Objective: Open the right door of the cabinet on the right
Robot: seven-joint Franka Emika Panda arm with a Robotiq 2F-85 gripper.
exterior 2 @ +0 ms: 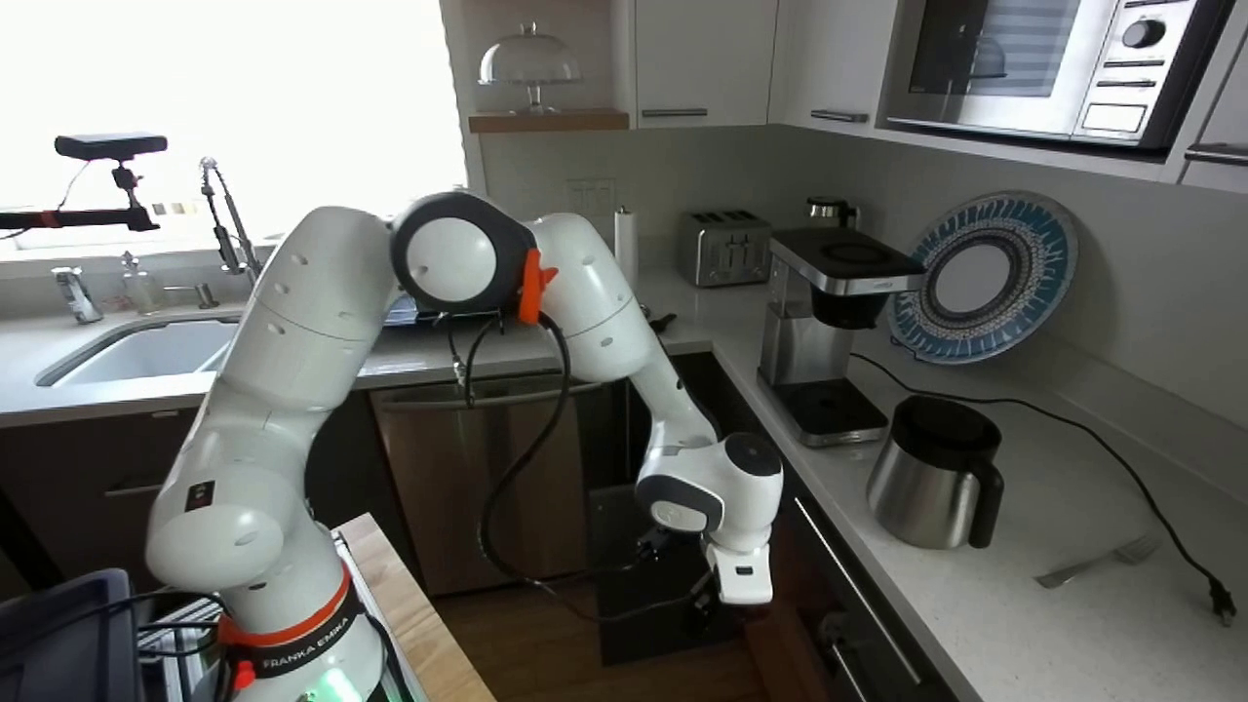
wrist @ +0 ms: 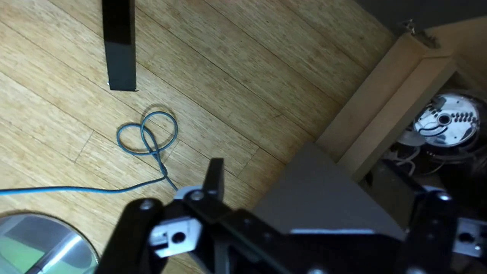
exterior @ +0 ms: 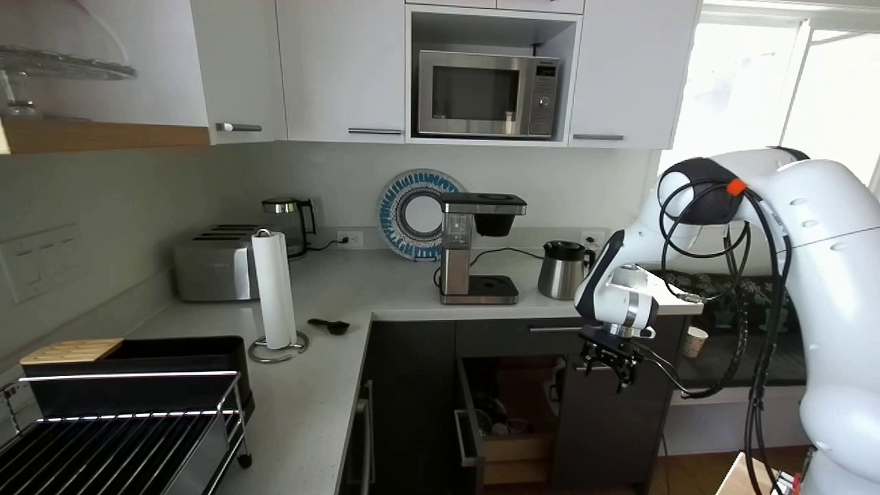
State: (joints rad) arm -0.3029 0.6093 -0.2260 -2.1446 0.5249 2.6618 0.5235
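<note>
The dark charcoal cabinet (exterior: 502,338) stands under the counter. Its right door (exterior: 598,436) is a flat dark panel and looks shut. The right door's front also shows from above in the wrist view (wrist: 319,190). A short handle (exterior: 592,368) near its top is partly behind my gripper. The left door (exterior: 466,405) stands open. My gripper (exterior: 606,371) hangs pointing down in front of the right door's upper part. In the wrist view my gripper's fingers (wrist: 309,175) are spread wide with nothing between them. I cannot tell whether it touches the handle.
Wooden drawers (exterior: 515,447) with kitchen parts show behind the open left door. The counter edge (exterior: 481,315) and the top drawer's handle (exterior: 553,328) are above and beside my gripper. A steel carafe (exterior: 564,269) stands near the counter edge. A blue cable (wrist: 148,144) lies on the floor.
</note>
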